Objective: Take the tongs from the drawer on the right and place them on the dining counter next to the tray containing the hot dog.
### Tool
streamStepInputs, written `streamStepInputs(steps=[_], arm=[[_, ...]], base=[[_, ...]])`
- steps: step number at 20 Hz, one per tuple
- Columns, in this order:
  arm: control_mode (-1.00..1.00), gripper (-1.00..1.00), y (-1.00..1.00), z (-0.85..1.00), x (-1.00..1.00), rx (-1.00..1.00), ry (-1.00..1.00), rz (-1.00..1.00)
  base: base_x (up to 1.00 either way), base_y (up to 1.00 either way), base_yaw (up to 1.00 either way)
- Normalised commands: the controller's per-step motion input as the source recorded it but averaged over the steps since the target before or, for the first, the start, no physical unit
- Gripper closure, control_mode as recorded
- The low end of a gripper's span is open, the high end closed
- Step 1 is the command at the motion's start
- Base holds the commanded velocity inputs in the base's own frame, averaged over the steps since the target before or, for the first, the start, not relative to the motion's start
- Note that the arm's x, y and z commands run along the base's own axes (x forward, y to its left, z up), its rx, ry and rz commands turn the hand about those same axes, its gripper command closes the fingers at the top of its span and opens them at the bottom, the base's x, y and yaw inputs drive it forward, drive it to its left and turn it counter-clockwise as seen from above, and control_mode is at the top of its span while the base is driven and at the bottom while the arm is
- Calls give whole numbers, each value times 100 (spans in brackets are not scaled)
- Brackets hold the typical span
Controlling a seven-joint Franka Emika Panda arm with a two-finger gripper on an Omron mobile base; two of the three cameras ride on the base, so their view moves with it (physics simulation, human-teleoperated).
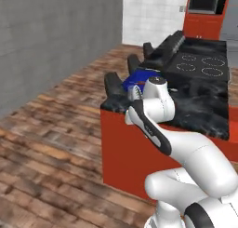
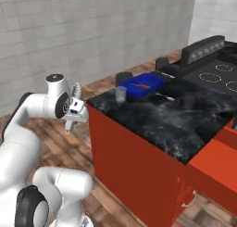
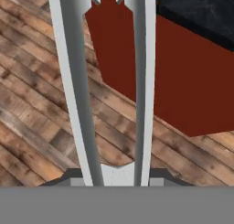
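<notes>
The claw (image 2: 74,111) grips the tongs (image 3: 109,81) at their hinge end, off the tabletop's (image 2: 152,117) corner, at 9 o'clock from the blue tray (image 2: 143,86). Swinging across, the long arms could clip the glass (image 2: 121,94).

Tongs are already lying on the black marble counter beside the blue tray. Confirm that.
Wrong. The tongs are not on the dining counter; the gripper holds them in the air over the wood floor, short of the counter's end, as the hand view shows. The tray is blue and on the counter.
</notes>
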Motion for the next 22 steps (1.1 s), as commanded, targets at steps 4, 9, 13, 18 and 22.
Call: streamStepInputs(steps=[4,9,13,18,22], arm=[[100,100,0,0,0,0,0,0],[100,100,0,0,0,0,0,0],[100,100,0,0,0,0,0,0],[100,100,0,0,0,0,0,0],[100,100,0,0,0,0,0,0]], base=[[56,67,-73],[60,73,-69],[62,80,-67],[51,85,-64],[31,90,-62]])
